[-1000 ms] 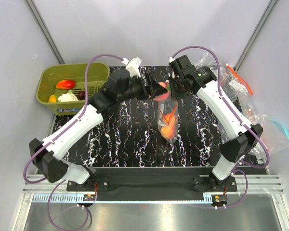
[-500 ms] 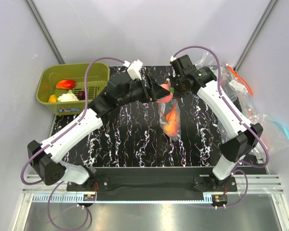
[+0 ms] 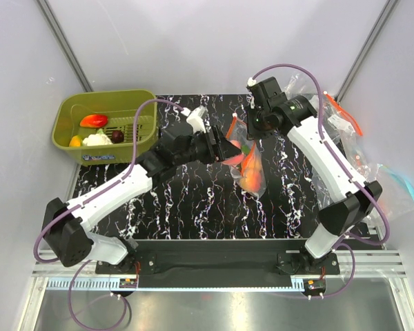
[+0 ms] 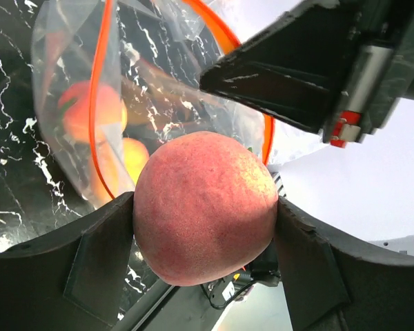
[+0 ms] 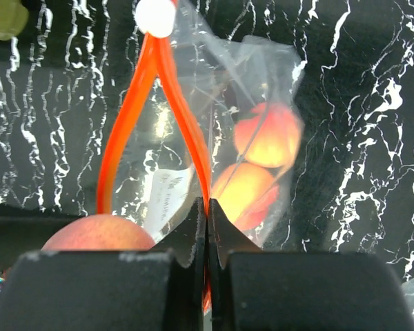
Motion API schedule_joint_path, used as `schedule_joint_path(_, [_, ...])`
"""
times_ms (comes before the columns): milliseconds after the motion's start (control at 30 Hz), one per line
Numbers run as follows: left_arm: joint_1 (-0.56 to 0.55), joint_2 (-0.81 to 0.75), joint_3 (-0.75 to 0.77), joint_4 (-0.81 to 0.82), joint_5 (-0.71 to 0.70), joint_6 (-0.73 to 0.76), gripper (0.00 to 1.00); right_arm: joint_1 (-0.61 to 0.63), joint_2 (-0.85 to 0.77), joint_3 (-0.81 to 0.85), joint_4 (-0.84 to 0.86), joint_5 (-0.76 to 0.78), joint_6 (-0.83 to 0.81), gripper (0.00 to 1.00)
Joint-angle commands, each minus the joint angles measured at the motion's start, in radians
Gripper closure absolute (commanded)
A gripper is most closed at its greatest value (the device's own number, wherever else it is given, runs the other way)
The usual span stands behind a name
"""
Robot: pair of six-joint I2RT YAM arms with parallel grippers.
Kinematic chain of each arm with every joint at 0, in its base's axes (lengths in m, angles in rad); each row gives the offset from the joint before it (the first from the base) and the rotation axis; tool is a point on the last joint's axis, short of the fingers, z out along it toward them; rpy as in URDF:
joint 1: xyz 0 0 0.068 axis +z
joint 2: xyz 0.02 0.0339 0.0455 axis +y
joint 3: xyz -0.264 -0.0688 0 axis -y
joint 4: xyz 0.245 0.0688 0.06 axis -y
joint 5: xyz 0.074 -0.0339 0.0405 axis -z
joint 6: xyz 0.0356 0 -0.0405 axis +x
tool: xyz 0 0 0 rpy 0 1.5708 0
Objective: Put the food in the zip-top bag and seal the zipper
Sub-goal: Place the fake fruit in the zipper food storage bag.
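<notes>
1. Since 1.0 s ago, the left tool (image 3: 228, 148) has been drawn back toward the arm bases with its peach. The zip-top bag (image 3: 254, 176) has been shifted slightly to the right.
2. The peach (image 4: 203, 207) is gripped between both left fingers, which are parted only to its width. It is held at the bag's mouth and is not inside.
3. The right tool (image 5: 207, 224) is pressed fully together on the zipper (image 5: 121, 155), and the bag is held up by it over the counter (image 3: 179, 200).
4. The zipper is spread into an open loop, with the white slider (image 5: 155, 15) at its far end.
5. 2 peaches (image 5: 265, 134) are seen inside the bag, touching each other.
6. A white slip (image 5: 167, 196) is seen in the bag; its print is too blurred to be read.
7. The dark plum (image 3: 117, 136) is left in the green basket (image 3: 69, 114), whose front label (image 3: 96, 158) cannot be read.
</notes>
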Motion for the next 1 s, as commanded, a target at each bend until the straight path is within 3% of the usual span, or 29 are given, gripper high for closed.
schedule_joint_path(0, [-0.006,-0.019,0.048,0.068,-0.02,0.003,0.6,0.003,-0.061,0.007,0.043,-0.038,0.007,1.0])
schedule_joint_path(200, [-0.006,0.047,0.18,-0.038,-0.028,0.061,0.6,0.003,-0.067,0.0,0.049,-0.066,0.001,1.0])
schedule_joint_path(467, [-0.006,0.225,0.473,-0.373,-0.042,0.175,0.58,0.003,-0.09,-0.025,0.072,-0.112,-0.014,1.0])
schedule_joint_path(767, [-0.012,0.271,0.433,-0.414,-0.02,0.144,0.57,0.003,-0.089,-0.004,0.049,-0.039,-0.031,1.0])
schedule_joint_path(867, [-0.013,0.288,0.465,-0.466,-0.022,0.159,0.48,0.004,-0.086,-0.005,0.046,-0.036,-0.031,1.0])
schedule_joint_path(900, [-0.015,0.297,0.473,-0.477,-0.019,0.159,0.33,0.004,-0.083,-0.007,0.046,-0.037,-0.03,1.0])
schedule_joint_path(967, [-0.016,0.3,0.488,-0.489,-0.011,0.162,0.22,0.003,-0.086,-0.014,0.049,-0.034,-0.03,1.0])
